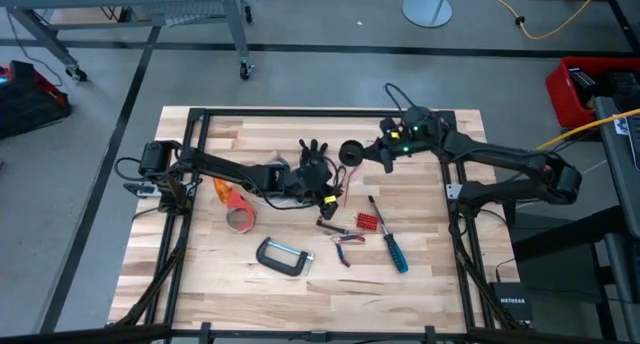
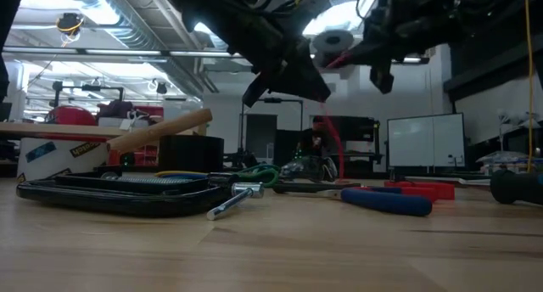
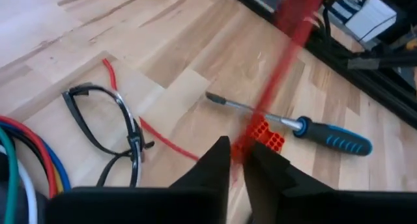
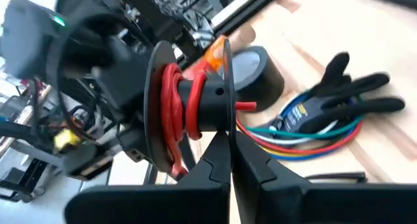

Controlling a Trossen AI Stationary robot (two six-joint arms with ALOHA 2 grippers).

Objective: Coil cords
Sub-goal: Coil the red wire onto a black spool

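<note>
Partly blurred red cord (image 3: 287,35) crosses screwdriver (image 3: 306,127).

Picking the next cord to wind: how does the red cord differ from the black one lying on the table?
The red cord is partly wound on the spool and runs taut to the left gripper; the black cord lies loose in loops, untouched. Red is stretched straight, black curled. Both are thin wires.

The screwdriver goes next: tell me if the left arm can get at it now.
Probably, once freed. The screwdriver lies uncovered on the table close to the left hand, but that hand is pinching the red cord running to the spool and would have to let go first.
</note>
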